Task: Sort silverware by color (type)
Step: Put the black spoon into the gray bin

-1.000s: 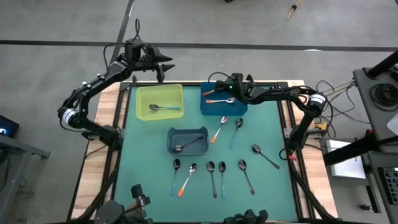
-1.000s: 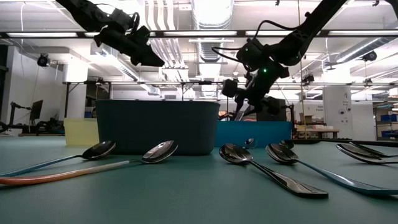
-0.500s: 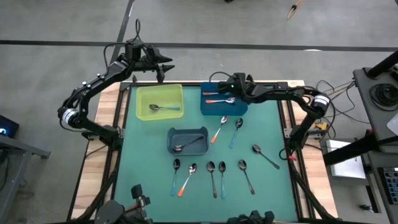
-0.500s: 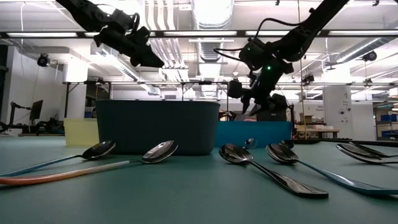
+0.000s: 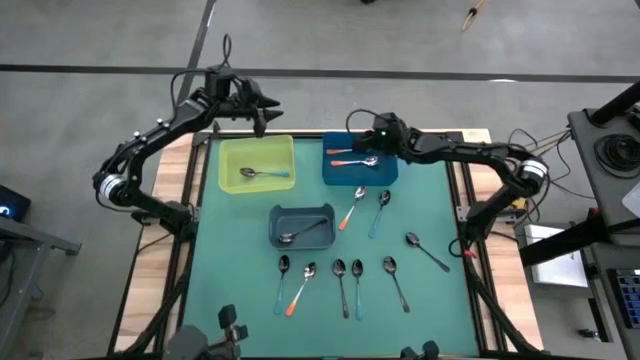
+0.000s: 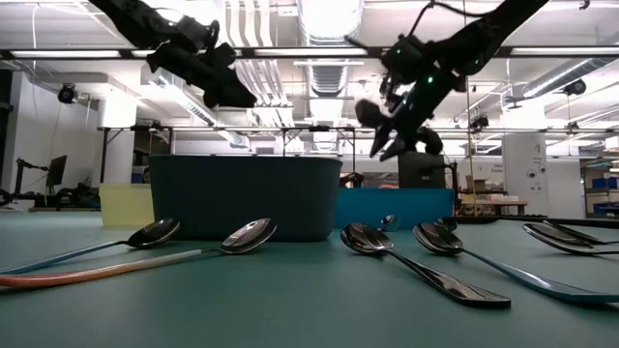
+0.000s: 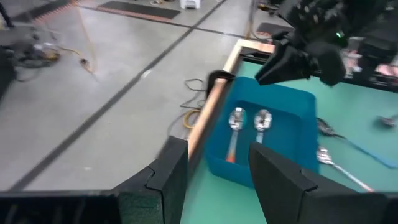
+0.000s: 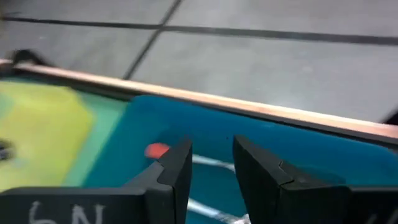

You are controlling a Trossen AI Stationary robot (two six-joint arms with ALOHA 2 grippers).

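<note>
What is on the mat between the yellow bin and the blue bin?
Nothing. In the high view, only a bare strip of green mat separates the yellow bin from the blue bin.

handwritten "6n" on right hand (image 8: 208, 163)

Two dark fingers (image 8: 177, 165) of the right gripper (image 8: 211, 163) rise from the bottom edge of the frame, near its middle, with a narrow gap between them; nothing sits in that gap. Behind them, filling the centre and right, is a blue bin (image 8: 348, 162). Just left of the fingers, inside the bin, an orange handle end (image 8: 157, 150) shows, and pale streaks beside it are probably the metal parts of spoons, though they are blurred. At left lies a yellow-green bin (image 8: 46, 127). A wooden table edge (image 8: 261, 107) crosses the frame, with grey floor (image 8: 249, 56) above it.
</note>
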